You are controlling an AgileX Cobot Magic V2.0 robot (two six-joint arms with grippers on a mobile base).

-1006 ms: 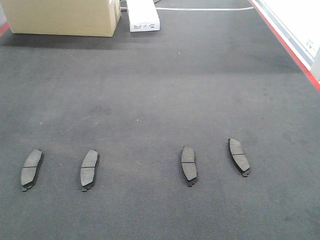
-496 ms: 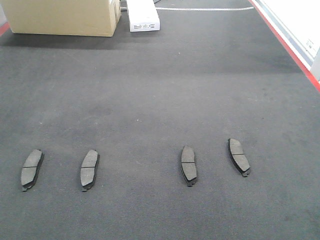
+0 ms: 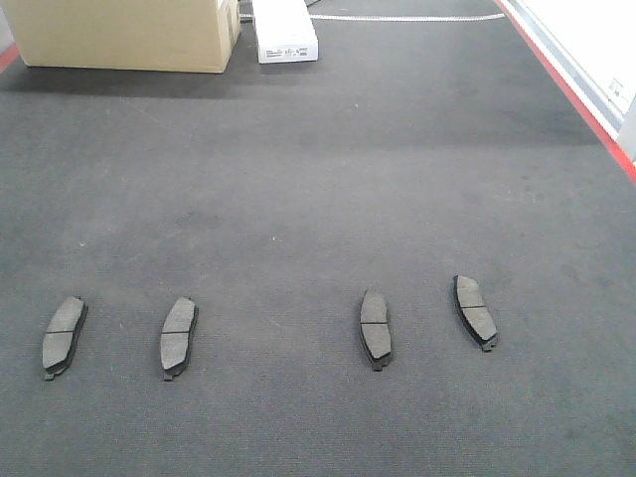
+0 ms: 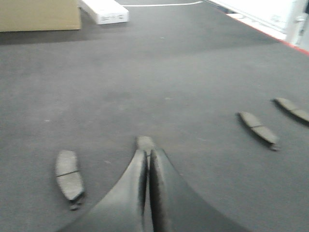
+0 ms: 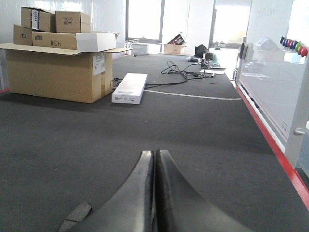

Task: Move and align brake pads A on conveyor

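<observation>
Brake pads A, four in all, lie flat in a loose row across the near part of the conveyor (image 3: 328, 189): pad one (image 3: 63, 337) at far left, pad two (image 3: 178, 336) just right of it, then a wider gap, pad three (image 3: 375, 328) and pad four (image 3: 475, 311) at right. Each lies lengthwise near-to-far, slightly tilted. Two red edge strips (image 3: 571, 94) show at the belt's sides. At the far end stand one large cardboard box (image 3: 124, 33) and one white box (image 3: 284, 30). The left tool (image 4: 147, 159) has its jaws pressed together, holding nothing, above pad two. The right tool (image 5: 154, 162) is likewise closed and empty, one pad (image 5: 75, 216) near its left.
</observation>
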